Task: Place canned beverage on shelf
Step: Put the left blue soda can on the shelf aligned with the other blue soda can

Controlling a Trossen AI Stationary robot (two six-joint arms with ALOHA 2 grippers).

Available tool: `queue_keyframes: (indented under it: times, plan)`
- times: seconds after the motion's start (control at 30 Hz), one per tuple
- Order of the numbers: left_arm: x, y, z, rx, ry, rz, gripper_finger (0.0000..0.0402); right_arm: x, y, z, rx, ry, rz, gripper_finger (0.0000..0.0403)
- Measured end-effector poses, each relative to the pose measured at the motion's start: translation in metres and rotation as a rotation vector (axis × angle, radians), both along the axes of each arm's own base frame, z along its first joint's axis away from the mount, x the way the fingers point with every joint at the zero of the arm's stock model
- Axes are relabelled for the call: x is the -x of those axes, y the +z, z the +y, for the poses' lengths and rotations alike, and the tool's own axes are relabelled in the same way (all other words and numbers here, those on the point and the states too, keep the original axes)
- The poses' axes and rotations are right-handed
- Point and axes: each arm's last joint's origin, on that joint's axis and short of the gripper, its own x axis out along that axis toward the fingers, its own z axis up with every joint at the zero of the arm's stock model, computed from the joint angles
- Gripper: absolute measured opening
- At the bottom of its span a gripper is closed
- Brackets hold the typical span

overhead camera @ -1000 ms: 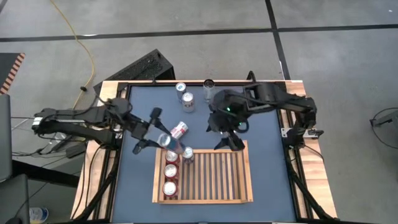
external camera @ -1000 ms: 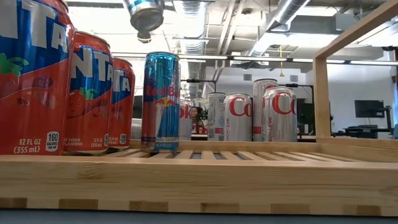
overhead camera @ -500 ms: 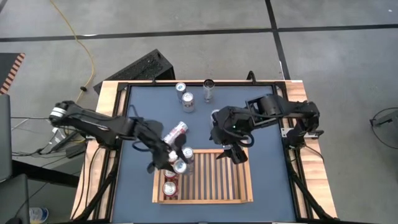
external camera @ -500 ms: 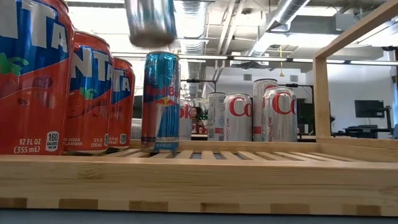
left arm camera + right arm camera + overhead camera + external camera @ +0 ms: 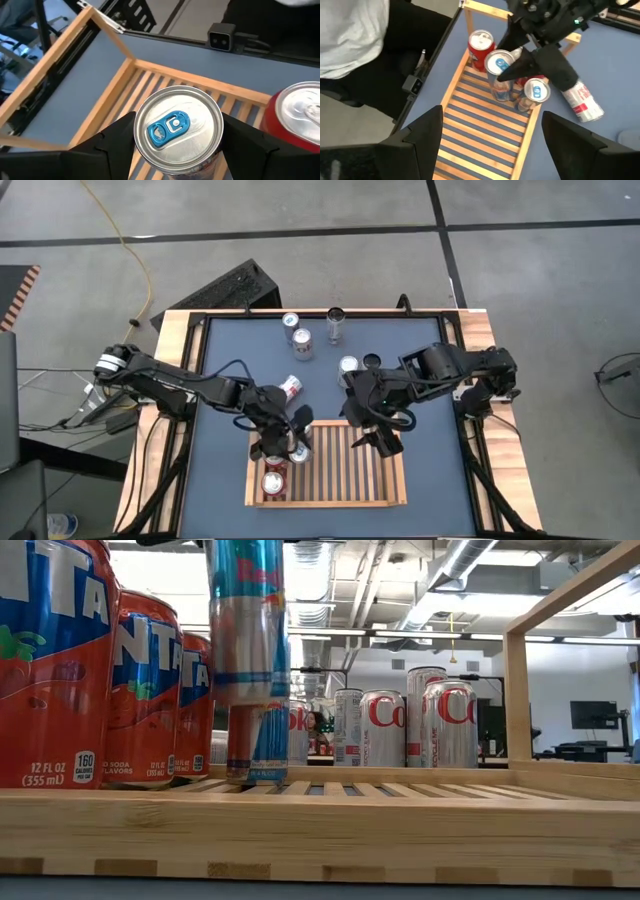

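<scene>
Red Bull can [image 5: 247,625] hangs upright in my left gripper [image 5: 177,137], fingers [image 5: 117,137] clamped on opposite sides of its upper wall, its base above the slats of the shelf [image 5: 392,472] and not yet down, as the low view shows. It sits over the second column, just beside the row of red Fanta cans [image 5: 45,665] along the shelf's left rim, with another upright Red Bull can [image 5: 535,93] just beyond it at the far rim. Judging by the intact blue tab, the held can is sealed and full, so I expect it to feel fairly heavy for its slim size; the thin aluminium wall is smooth and slippery and would dent under a hard squeeze, so a firm hold high on the body, clear of the lid, seems right. Being tall and narrow, it could tip if its base lands on a slat edge or nudges a neighbour. My right gripper [image 5: 376,442] hovers over the shelf's far rim with fingers spread, holding nothing. A Diet Coke can [image 5: 289,388] lies on its side on the blue tabletop [image 5: 420,395] near the shelf.
</scene>
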Motion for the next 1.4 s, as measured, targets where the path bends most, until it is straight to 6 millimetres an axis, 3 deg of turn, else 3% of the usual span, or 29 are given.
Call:
queue_keyframes:
  times: [0.2,0.53,0.83,1.4]
  plan:
    - [-0.002,-0.008,0.004,0.019,-0.079,0.038,0.0232,0.000,0.000,0.000,0.010,-0.010,-0.008,0.0308]
    - [-0.010,-0.002,0.018,0.039,-0.115,-0.012,0.0239,0.000,0.000,0.000,0.008,-0.014,-0.005,0.0308]
    - [-0.023,-0.024,0.015,0.098,-0.174,0.051,0.0241,0.000,0.000,0.000,0.013,-0.008,-0.006,0.0308]
    - [-0.028,-0.022,0.024,0.193,-0.222,0.036,0.0243,0.000,0.000,0.000,0.013,-0.008,-0.006,0.0308]
